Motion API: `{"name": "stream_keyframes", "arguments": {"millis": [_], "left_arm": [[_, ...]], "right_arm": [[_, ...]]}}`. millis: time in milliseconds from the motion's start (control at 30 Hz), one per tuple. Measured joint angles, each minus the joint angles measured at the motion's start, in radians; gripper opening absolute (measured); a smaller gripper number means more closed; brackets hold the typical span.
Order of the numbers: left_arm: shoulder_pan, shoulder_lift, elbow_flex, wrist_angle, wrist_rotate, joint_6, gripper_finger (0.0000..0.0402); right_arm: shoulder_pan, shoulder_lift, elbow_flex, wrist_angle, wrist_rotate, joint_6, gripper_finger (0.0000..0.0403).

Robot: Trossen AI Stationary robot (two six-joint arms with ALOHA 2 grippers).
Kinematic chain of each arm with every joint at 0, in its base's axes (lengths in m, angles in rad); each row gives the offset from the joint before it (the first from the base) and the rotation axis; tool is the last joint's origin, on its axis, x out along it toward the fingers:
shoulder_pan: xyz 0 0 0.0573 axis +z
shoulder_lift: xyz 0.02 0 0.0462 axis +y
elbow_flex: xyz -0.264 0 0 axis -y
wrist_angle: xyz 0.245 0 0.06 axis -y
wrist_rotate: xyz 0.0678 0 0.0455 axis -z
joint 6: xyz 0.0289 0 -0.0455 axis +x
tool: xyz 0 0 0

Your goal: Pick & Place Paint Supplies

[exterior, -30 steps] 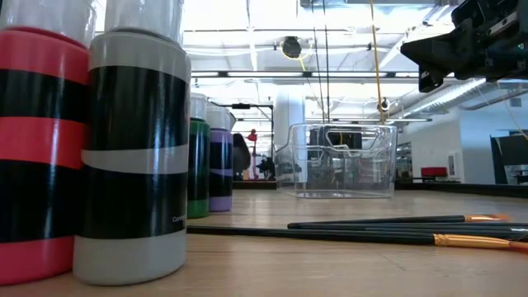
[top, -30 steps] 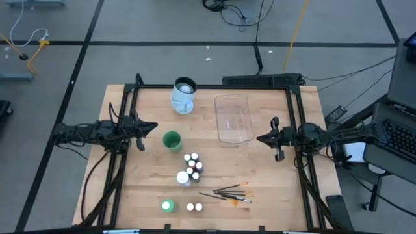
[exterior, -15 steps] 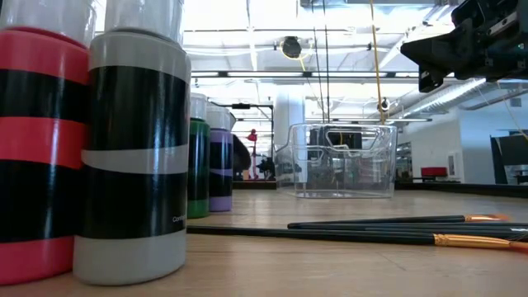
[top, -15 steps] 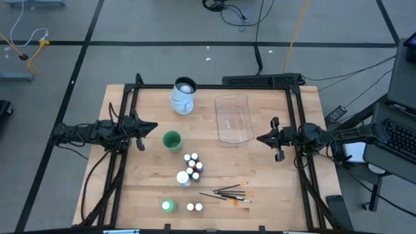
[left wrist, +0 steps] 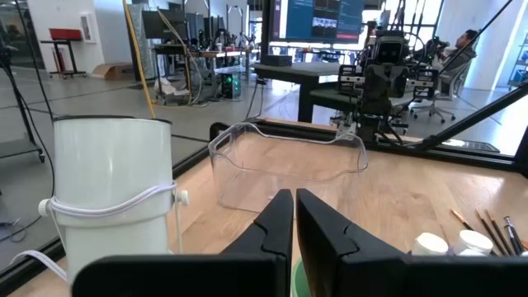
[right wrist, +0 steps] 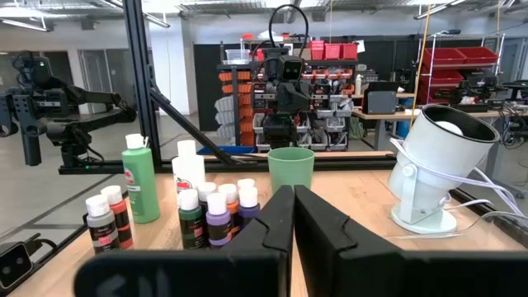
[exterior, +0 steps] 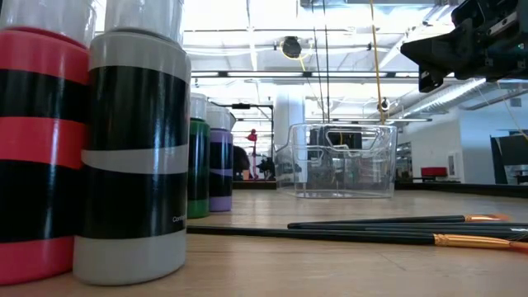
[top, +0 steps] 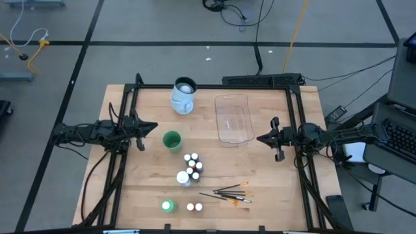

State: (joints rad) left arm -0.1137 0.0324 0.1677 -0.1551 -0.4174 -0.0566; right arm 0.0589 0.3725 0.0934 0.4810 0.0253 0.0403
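Nothing picked yet, by the look of it: left gripper (top: 151, 127) and right gripper (top: 261, 138) parked at opposite sides of the wooden surface (top: 149, 175), well apart from the clear rectangular plastic tray (top: 233, 118), jaws closed on nothing in both wrist views. Likely a resting pose ahead of the first reach.

Cluster of tiny white-capped paint bottles (top: 192, 165) standing upright on the near side of the tray, toward the left gripper; tall white bottle (top: 184, 177) just beside the cluster; tall green bottle (top: 168, 206) and two more small bottles (top: 194, 207) farther still from the tray. Thin orange- and dark-handled brushes (top: 229, 193) lying flat and fanned, nearer the tray than the green bottle. Green plastic cup (top: 171, 140) and white cylindrical lamp-like object (top: 184, 95) left of the tray, apparently not supplies.

Tray seemingly bare, though clear walls make that hard to confirm. Bottle colours not readable from above. In the low view, bottle tops cut off; brush tips run out of frame.
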Motion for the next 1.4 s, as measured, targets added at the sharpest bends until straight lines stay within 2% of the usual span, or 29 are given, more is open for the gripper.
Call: {"name": "stream_keyframes", "arguments": {"millis": [500, 767, 1000, 1100, 1300, 1400], "left_arm": [[0.0, 0.0, 0.0, 0.004, 0.0, 0.0, 0.0024], [0.0, 0.0, 0.0, 0.093, 0.001, -0.002, 0.0024], [0.0, 0.0, 0.0, 0.093, -0.006, -0.127, 0.0024], [0.002, -0.001, 0.0, 0.116, -0.025, -0.123, 0.0024], [0.001, 0.034, -0.02, 0.075, 0.016, -0.022, 0.0013], [0.001, 0.067, -0.05, 0.128, 0.017, -0.041, 0.0004]], "right_arm": [[0.0, 0.0, 0.0, 0.0, 0.0, 0.0, 0.0004], [0.0, 0.0, 0.0, 0.003, 0.0, 0.0, 0.0004], [0.0, 0.0, 0.0, 0.015, 0.0, 0.0, 0.0004], [0.0, 0.006, 0.0, 0.034, 0.001, 0.0, 0.0004], [0.0, 0.01, 0.0, 0.038, 0.0, -0.007, 0.0004], [0.001, 0.019, 0.0, 0.019, -0.003, -0.09, 0.0004]]}}
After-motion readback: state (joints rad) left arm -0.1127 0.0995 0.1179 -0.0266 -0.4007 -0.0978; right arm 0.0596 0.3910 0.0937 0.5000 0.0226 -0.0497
